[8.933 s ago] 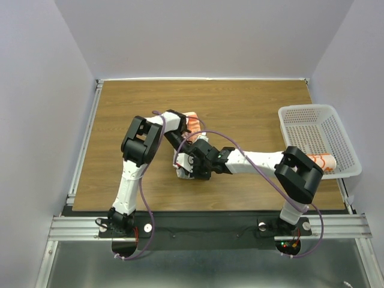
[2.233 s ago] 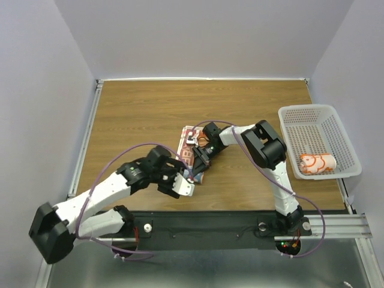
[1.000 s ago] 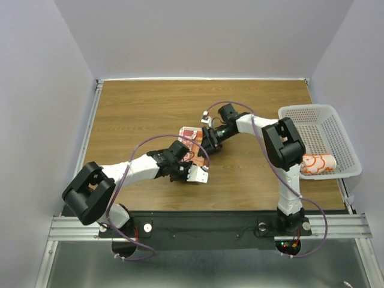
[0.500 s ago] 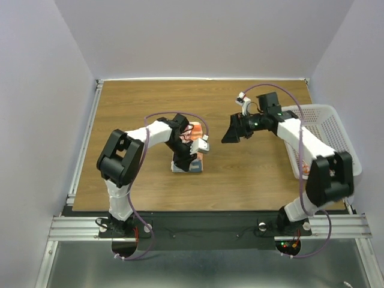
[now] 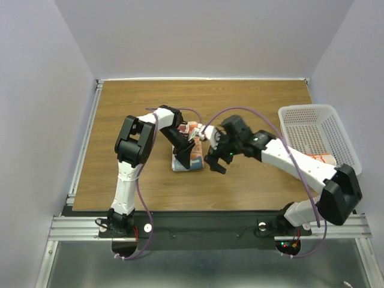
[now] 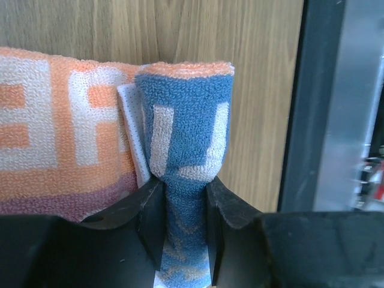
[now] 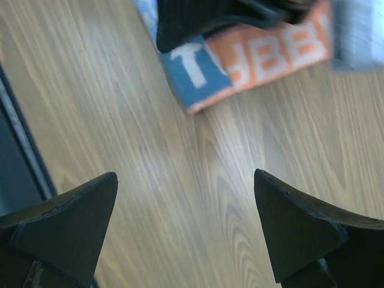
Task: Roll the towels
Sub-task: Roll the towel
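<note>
A towel [image 5: 180,165] with orange and blue lettering lies folded in the middle of the table. In the left wrist view its blue edge [image 6: 186,132] is curled into a thick fold, and the orange part [image 6: 60,138] lies flat to the left. My left gripper [image 5: 183,150] [image 6: 183,201] is shut on that blue fold. My right gripper [image 5: 215,163] [image 7: 185,176] hangs wide open over bare wood just right of the towel [image 7: 240,57], holding nothing. A second towel [image 5: 321,159], rolled up, lies in the basket, partly hidden behind my right arm.
The white perforated basket [image 5: 303,114] stands at the right edge of the table. My right forearm crosses in front of its near corner. The table's near edge with its metal rail [image 5: 210,225] lies on my side of the towel.
My right gripper has left the towel, swung out toward the basket and come back beside the towel, opening wide. My left arm has folded in and its gripper has turned over the towel.
</note>
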`<act>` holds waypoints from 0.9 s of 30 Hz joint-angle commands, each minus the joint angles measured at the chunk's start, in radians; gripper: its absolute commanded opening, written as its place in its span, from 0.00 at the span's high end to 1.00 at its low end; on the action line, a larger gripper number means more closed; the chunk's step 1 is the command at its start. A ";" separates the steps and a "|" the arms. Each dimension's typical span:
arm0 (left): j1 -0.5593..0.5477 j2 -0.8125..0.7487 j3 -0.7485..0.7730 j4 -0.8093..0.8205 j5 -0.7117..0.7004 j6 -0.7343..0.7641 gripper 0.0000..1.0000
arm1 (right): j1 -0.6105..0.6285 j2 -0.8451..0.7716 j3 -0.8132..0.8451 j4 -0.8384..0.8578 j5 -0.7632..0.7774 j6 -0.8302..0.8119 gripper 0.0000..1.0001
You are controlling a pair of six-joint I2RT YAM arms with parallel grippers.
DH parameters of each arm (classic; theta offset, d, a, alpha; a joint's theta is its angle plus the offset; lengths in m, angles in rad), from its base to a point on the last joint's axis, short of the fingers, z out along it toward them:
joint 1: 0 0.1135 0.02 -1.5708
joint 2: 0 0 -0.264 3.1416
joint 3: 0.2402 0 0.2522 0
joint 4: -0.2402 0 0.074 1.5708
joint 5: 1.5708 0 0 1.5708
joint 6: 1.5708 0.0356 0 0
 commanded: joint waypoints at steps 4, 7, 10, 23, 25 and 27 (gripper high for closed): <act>-0.008 0.123 0.009 0.025 -0.164 0.093 0.59 | 0.194 0.159 0.021 0.237 0.270 -0.179 0.00; -0.006 0.132 0.009 0.019 -0.166 0.100 0.58 | 0.242 0.225 0.031 0.304 0.278 -0.206 0.00; -0.004 0.134 0.003 0.019 -0.164 0.106 0.58 | 0.274 0.266 0.029 0.375 0.283 -0.225 0.00; 0.025 0.134 0.039 -0.002 -0.126 0.136 0.56 | 0.277 0.413 -0.058 0.478 0.116 -0.243 0.33; 0.026 0.126 0.041 -0.002 -0.120 0.137 0.55 | 0.277 0.427 -0.071 0.480 0.109 -0.240 0.47; 0.028 0.103 0.038 0.001 -0.111 0.142 0.53 | 0.277 0.440 -0.084 0.480 0.108 -0.236 0.51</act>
